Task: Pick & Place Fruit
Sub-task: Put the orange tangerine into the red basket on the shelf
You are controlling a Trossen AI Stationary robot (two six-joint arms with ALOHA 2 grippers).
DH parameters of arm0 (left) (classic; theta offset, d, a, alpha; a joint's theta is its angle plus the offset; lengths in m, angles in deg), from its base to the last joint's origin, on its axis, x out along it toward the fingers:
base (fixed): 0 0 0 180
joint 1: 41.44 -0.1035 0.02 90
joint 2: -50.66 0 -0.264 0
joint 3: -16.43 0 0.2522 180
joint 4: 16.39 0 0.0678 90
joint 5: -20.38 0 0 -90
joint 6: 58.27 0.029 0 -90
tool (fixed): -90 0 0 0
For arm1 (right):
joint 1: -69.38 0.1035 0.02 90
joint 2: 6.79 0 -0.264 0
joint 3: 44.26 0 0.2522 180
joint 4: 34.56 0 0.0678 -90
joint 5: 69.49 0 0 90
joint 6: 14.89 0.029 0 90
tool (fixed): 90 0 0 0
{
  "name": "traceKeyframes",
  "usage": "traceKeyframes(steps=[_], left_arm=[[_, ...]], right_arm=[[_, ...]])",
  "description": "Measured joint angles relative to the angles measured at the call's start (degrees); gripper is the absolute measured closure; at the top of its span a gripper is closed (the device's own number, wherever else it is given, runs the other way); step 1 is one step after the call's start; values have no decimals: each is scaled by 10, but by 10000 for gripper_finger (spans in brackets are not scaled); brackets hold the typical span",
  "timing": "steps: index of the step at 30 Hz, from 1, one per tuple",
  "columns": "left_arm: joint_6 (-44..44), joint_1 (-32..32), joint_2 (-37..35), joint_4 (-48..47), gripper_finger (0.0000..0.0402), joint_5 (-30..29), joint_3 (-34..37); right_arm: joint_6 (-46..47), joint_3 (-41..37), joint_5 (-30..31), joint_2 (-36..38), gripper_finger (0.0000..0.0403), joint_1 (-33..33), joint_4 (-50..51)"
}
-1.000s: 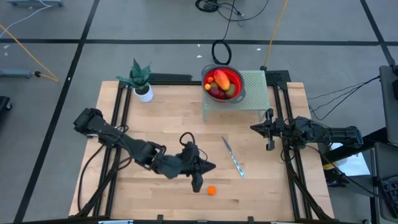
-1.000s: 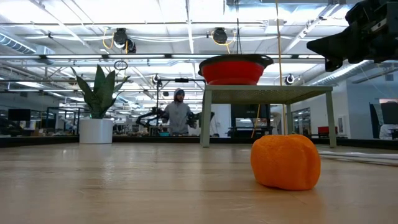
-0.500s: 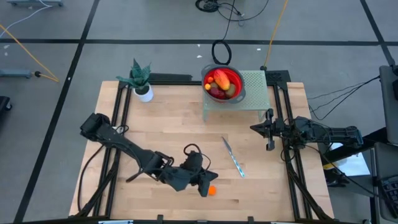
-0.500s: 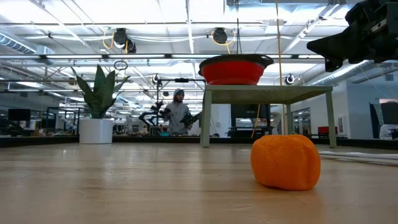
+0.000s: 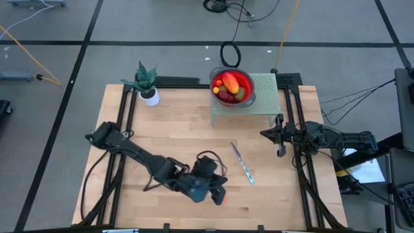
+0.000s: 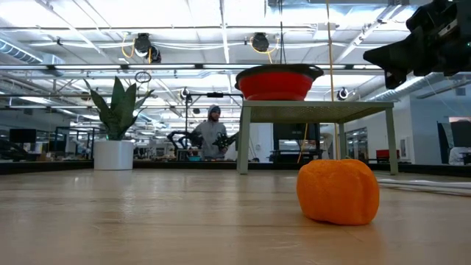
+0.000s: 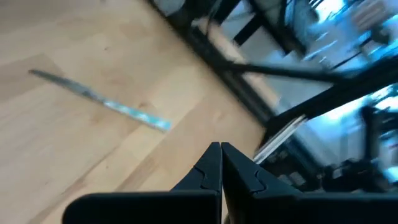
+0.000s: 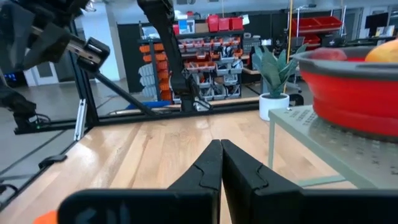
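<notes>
One small orange fruit (image 6: 338,191) rests on the wooden table near its near edge, with nothing touching it in the low view. In the high view my left gripper (image 5: 218,195) stands over that spot and hides the fruit. Its fingers are shut (image 7: 221,168), and its wrist view shows no fruit. More fruit (image 5: 229,86), red-orange, dark red and olive, lies in the red bowl (image 5: 245,80) on a small green stand. My right gripper (image 5: 280,134) waits shut (image 8: 221,163) by the table's right edge, below the stand.
A slim silver-blue knife (image 5: 243,164) lies on the table right of my left gripper, also in the left wrist view (image 7: 99,99). A potted plant (image 5: 146,83) stands at the far left corner. The stand (image 5: 264,95) sits at the far edge. A person (image 6: 212,135) shows in the room behind.
My left arm has stretched toward the table's near edge and right, and its gripper has moved from just left of the orange fruit to over it, covering it in the high view. The fruit has stayed in place. The right arm has kept still.
</notes>
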Motion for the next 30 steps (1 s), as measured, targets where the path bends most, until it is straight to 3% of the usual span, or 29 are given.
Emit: traceKeyframes(steps=[7, 11, 25, 30], left_arm=[[2, -19, 99, -161, 402, 88, -153], [6, -23, 135, -203, 401, 127, -198], [131, -12, 201, -204, 401, 201, -200], [121, -9, 215, -204, 399, 207, -200]], right_arm=[[0, 0, 1, 0, 403, 0, 7], [0, 0, 1, -1, 403, 0, 12], [0, 0, 1, -5, 403, 0, 17], [0, 0, 1, -5, 403, 0, 16]])
